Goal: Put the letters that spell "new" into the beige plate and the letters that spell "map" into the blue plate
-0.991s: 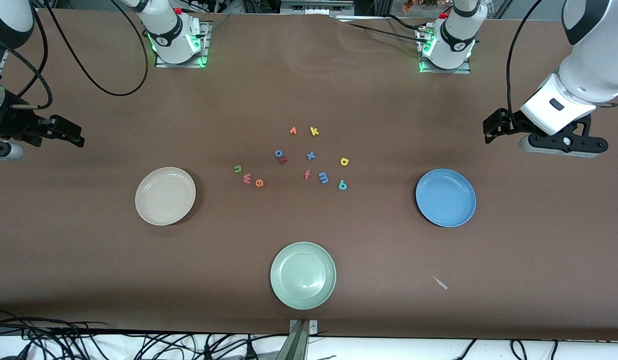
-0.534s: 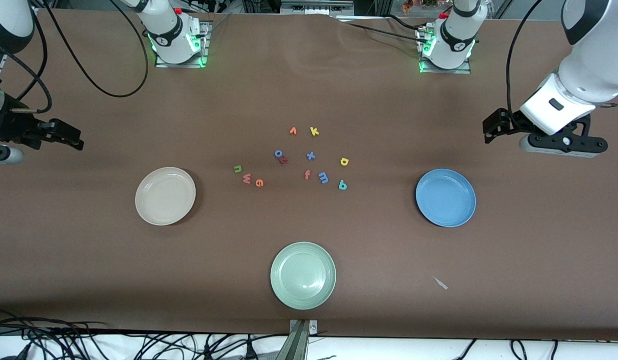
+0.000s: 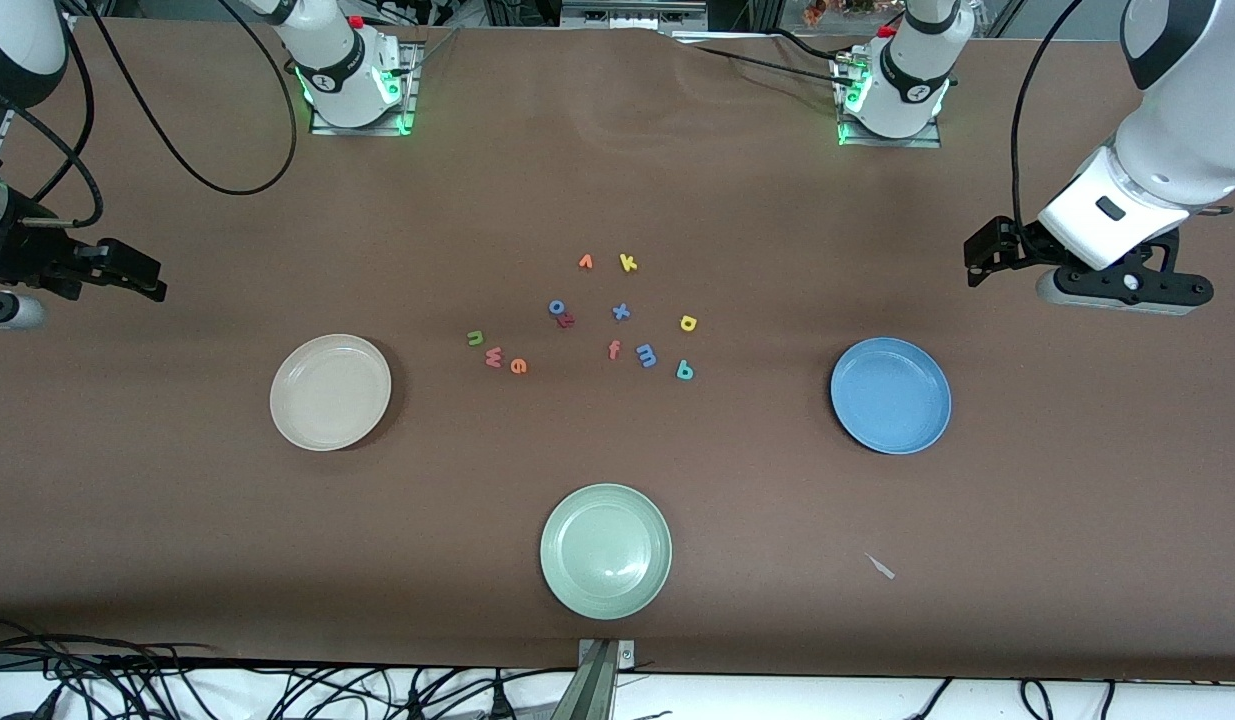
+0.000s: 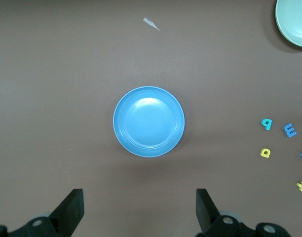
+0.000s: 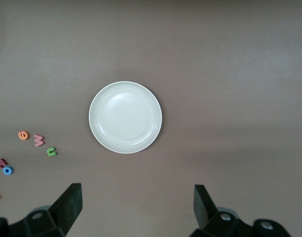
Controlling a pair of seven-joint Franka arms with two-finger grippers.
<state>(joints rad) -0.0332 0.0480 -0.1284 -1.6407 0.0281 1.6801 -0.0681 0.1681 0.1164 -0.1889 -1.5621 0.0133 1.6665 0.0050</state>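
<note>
The green n (image 3: 474, 338), pinkish-red w (image 3: 493, 357) and orange e (image 3: 518, 366) lie in a short row beside the empty beige plate (image 3: 330, 392). The blue m (image 3: 646, 354), yellow a (image 3: 688, 323) and teal p (image 3: 685, 371) lie nearer the empty blue plate (image 3: 890, 395). My left gripper (image 3: 982, 255) hangs open over bare table at the left arm's end, and its wrist view shows the blue plate (image 4: 148, 121) past the open left gripper (image 4: 139, 207). My right gripper (image 3: 142, 272) hangs open at the right arm's end, with the beige plate (image 5: 125, 117) ahead of it (image 5: 137, 205).
A pale green plate (image 3: 605, 551) sits nearest the front camera. Other loose letters lie in the middle: orange v (image 3: 585, 262), yellow k (image 3: 628, 263), blue o (image 3: 556, 307), blue x (image 3: 621, 312), orange-red f (image 3: 614, 349). A paper scrap (image 3: 880, 566) lies near the blue plate.
Both hands have shifted only very slightly. Nothing on the table has moved.
</note>
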